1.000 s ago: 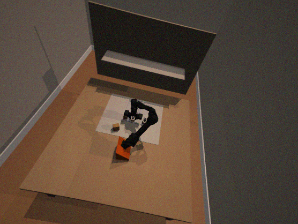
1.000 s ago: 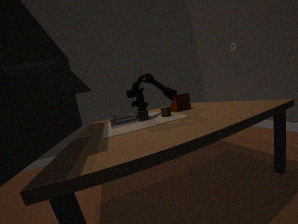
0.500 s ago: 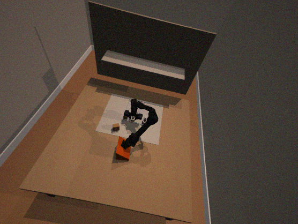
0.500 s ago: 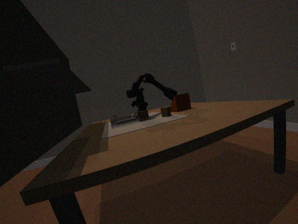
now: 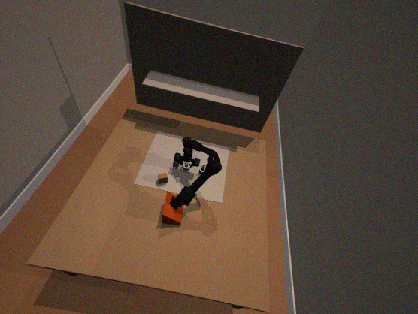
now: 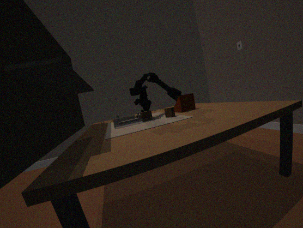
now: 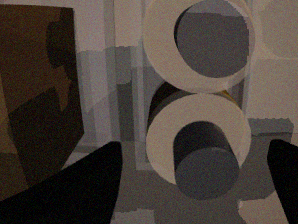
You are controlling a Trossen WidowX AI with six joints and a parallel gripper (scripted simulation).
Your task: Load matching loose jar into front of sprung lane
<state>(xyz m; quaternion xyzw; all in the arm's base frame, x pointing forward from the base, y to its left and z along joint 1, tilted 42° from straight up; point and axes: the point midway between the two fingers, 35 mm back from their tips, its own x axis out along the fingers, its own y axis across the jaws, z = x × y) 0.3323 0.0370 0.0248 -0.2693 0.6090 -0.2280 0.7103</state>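
Note:
My gripper (image 5: 186, 163) (image 7: 198, 152) is open, its dark fingers on both sides of a jar (image 7: 162, 137) with a pale ring-shaped top and a grey centre, with a visible gap on each side. This jar's body is dark with a little yellow. A second pale-topped jar (image 7: 159, 50) stands directly beyond it in the wrist view, in the same row. Clear lane walls (image 7: 141, 115) run along the row. The pusher plate and front stop cannot be made out, nor whether the jars touch. In the exterior view the fingertips are hidden behind a brown block.
A brown block (image 7: 40, 75) (image 5: 176, 164) (image 6: 146, 115) stands close beside the left finger. Another brown block (image 5: 162, 178) (image 6: 169, 112) stands farther off. A pale-topped jar (image 5: 203, 168) is to the right. The orange wedge (image 5: 172, 218) (image 6: 186, 102) is at the arm's base, beside the white mat (image 5: 150, 165).

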